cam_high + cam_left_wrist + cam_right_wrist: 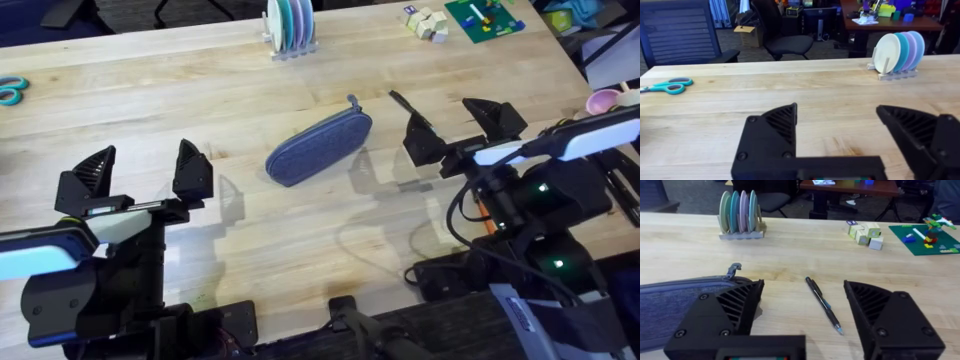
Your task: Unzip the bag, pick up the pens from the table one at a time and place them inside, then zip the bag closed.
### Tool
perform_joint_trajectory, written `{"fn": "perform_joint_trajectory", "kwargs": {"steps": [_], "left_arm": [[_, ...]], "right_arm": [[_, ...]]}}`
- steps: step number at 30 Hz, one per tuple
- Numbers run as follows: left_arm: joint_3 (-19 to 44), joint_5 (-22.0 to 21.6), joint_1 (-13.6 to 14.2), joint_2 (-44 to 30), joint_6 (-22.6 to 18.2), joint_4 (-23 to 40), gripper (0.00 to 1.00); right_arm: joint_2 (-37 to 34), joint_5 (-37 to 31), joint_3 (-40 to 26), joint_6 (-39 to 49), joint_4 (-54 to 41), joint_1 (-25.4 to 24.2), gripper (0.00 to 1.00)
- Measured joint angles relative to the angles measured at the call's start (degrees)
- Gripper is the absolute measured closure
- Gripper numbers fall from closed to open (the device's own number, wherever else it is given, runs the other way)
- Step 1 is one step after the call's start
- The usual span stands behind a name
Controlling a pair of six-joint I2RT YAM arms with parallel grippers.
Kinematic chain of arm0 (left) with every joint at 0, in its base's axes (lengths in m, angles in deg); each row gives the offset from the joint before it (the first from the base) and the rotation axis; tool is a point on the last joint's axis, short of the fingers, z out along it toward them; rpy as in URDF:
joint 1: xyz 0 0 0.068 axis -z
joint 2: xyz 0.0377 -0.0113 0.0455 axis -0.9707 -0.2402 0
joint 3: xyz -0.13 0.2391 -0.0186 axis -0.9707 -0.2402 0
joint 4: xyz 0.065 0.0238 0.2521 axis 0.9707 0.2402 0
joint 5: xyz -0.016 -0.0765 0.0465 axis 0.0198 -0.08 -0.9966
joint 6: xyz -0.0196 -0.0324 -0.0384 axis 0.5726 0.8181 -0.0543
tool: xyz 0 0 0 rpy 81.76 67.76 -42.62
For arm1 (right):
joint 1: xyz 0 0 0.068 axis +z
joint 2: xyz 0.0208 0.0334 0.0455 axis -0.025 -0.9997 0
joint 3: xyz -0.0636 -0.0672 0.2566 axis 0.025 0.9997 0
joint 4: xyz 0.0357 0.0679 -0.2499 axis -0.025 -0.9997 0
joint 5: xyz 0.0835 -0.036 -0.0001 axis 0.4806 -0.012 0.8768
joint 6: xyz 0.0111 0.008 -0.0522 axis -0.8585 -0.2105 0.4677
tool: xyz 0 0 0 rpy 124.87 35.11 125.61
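The bag [318, 147], a blue-grey pouch, lies slanted at mid-table, its zipper pull [352, 100] sticking out at the far right end. In the right wrist view the bag [680, 305] lies by one finger, with the pull [733, 270] at its end. A thin dark pen [400, 101] rests on the table [300, 240] just right of the bag, partly behind my right gripper [458, 128]. That pen [824, 305] lies between the spread fingers of the right gripper [802, 310], which is open and empty. My left gripper [140, 170] is open left of the bag, holding nothing.
A rack of coloured plates [290, 28] stands at the far edge. Wooden blocks [426, 22] and a green brick plate [484, 18] sit far right. Teal scissors [665, 86] lie at the far left. A pink bowl [604, 100] sits at the right edge.
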Motion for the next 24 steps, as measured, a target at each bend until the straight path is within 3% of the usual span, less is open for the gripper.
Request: {"fn": "perform_joint_trajectory", "kwargs": {"steps": [19, 24], "left_arm": [[0.0, -0.2, 0.0, 0.0, 0.0, 0.2, 0.007], [2.3, -0.2, 0.0, 0.0, -0.3, 7.3, 0.008]], "right_arm": [[0.0, 0.0, -0.1, 0.0, -0.4, 0.0, 0.003], [0.0, 0.4, -2.7, 0.0, -5.8, 0.0, 0.003]]}}
